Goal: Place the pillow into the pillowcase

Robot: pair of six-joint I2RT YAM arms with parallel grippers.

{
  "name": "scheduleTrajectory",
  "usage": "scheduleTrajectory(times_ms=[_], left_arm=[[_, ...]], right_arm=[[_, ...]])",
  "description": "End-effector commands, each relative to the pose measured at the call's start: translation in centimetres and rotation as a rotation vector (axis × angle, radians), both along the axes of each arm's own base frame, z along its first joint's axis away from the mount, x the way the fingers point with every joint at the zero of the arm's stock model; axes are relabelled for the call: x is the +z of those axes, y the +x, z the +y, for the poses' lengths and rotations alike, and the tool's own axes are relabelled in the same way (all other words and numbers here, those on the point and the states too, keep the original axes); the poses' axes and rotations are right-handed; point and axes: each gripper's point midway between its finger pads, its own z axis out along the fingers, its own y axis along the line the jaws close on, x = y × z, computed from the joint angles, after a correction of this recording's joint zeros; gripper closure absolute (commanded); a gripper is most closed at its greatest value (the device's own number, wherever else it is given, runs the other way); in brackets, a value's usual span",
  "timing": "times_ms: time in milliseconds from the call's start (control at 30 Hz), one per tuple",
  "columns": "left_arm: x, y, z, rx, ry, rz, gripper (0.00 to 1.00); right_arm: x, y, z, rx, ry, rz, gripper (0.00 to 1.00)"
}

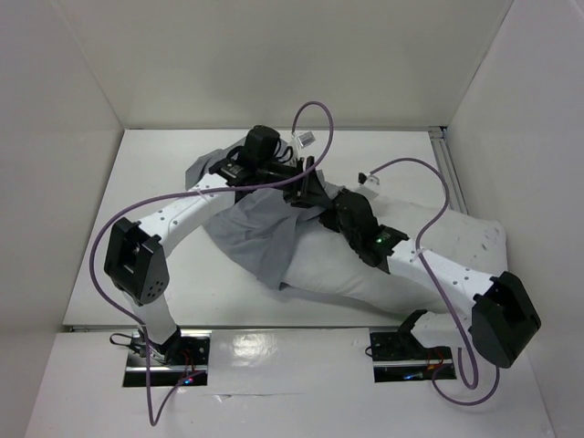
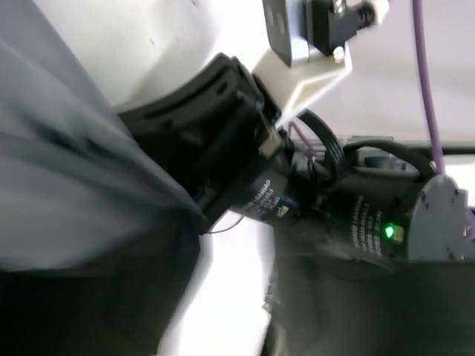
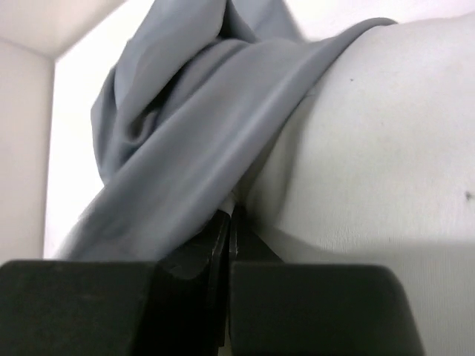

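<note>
Pillow (image 1: 365,274): lying with its left end inside the pillowcase (image 1: 260,233).
Right gripper (image 3: 228,220): only its wrist view is showing it pinching the pillowcase edge beside the pillow.
Left gripper (image 1: 308,182): hanging over the pillow's far edge; open.

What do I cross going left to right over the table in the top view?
The left arm's elbow → pillowcase → right arm's wrist → uncovered right end of the pillow.
</note>
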Motion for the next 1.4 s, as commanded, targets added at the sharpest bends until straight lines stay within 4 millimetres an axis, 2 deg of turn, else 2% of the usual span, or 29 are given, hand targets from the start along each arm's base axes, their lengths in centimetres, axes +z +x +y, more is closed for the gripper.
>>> scheduleTrajectory(times_ms=[0,100,133,167,267,300,367,400,433,467,500,533,567,600,633,667,700,733,767,800,833,900,933,1000,1033,1067,1100,1200,1367], left_arm=[[2.7,-1.5,-0.8,-0.084,-0.076,-0.012,0.29],[4.0,-0.7,0.0,-0.077,-0.055,-0.056,0.10],[4.2,0.0,0.4,-0.066,-0.048,-0.067,0.08],[5.1,0.1,0.9,-0.069,-0.044,-0.099,0.08],[6.2,1.4,2.4,-0.040,-0.027,-0.151,0.08],[6.9,1.6,2.8,-0.044,-0.027,-0.195,0.12],[6.4,2.3,4.2,-0.022,0.003,-0.183,0.28],[6.5,2.5,4.8,-0.014,0.006,-0.195,0.48],[6.0,3.0,6.0,0.010,0.021,-0.184,0.93],[5.2,3.5,6.6,0.027,0.039,-0.176,1.00],[4.9,3.5,7.3,0.043,0.049,-0.156,1.00],[3.8,4.0,8.2,0.073,0.076,-0.147,1.00],[3.2,5.2,9.8,0.127,0.096,-0.136,1.00],[2.4,5.8,10.9,0.166,0.117,-0.124,0.97],[0.4,6.8,12.4,0.233,0.168,-0.084,0.86],[0.1,8.1,14.8,0.301,0.179,-0.074,0.48],[-0.4,8.8,16.1,0.342,0.195,-0.063,0.29],[-1.4,10.0,17.8,0.407,0.242,-0.070,0.18],[-1.7,11.1,20.2,0.480,0.267,-0.057,0.11],[-3.0,12.2,21.6,0.526,0.300,-0.036,0.05],[-3.9,13.2,23.1,0.583,0.333,-0.016,0.05],[-6.2,15.8,28.1,0.776,0.461,0.023,0.07],[-8.2,16.8,30.0,0.841,0.525,0.067,0.09],[-9.6,19.2,33.6,0.958,0.617,0.055,0.09],[-10.6,19.7,34.1,0.959,0.654,0.061,0.09],[-13.7,20.5,34.6,0.943,0.707,0.116,0.09],[-13.1,22.0,35.9,0.987,0.737,0.098,0.09],[-16.1,23.6,36.3,0.954,0.764,0.145,0.09],[-19.5,24.4,38.6,1.012,0.835,0.201,0.13]], right_arm=[[2.1,1.4,-3.6,-0.198,0.071,-0.078,1.00],[2.3,1.6,-4.8,-0.225,0.098,-0.085,1.00],[2.2,1.5,-5.1,-0.222,0.104,-0.082,1.00],[2.4,2.0,-5.7,-0.229,0.109,-0.088,1.00],[2.1,2.3,-5.8,-0.208,0.105,-0.067,1.00],[2.2,2.7,-6.2,-0.217,0.094,-0.071,1.00],[2.3,3.0,-6.0,-0.187,0.104,-0.061,1.00],[2.5,3.2,-5.9,-0.174,0.108,-0.069,1.00],[2.1,3.2,-5.8,-0.161,0.110,-0.055,1.00],[2.8,3.6,-5.9,-0.155,0.114,-0.072,1.00],[2.4,3.6,-5.7,-0.141,0.105,-0.063,1.00],[3.0,3.9,-6.1,-0.152,0.111,-0.074,1.00],[3.2,4.1,-5.8,-0.137,0.102,-0.079,1.00],[2.6,4.0,-5.6,-0.126,0.095,-0.056,1.00],[3.1,4.3,-5.9,-0.131,0.091,-0.069,1.00],[3.1,4.2,-5.8,-0.117,0.084,-0.069,1.00],[3.1,4.2,-5.5,-0.105,0.089,-0.066,1.00],[3.1,4.3,-5.9,-0.114,0.089,-0.066,1.00],[3.1,4.2,-5.7,-0.103,0.093,-0.064,1.00],[3.1,4.2,-5.5,-0.094,0.096,-0.062,1.00],[3.1,4.2,-5.5,-0.094,0.096,-0.062,1.00],[2.5,3.9,-5.4,-0.080,0.086,-0.052,1.00],[2.5,3.9,-5.4,-0.080,0.086,-0.052,1.00],[2.5,3.9,-5.3,-0.071,0.089,-0.050,1.00],[2.5,3.9,-5.3,-0.071,0.089,-0.050,1.00],[2.9,3.7,-5.1,-0.062,0.097,-0.056,1.00],[2.6,3.6,-5.2,-0.063,0.092,-0.047,1.00],[3.0,3.7,-5.2,-0.059,0.085,-0.051,1.00],[2.6,3.8,-5.1,-0.056,0.065,-0.030,1.00]])
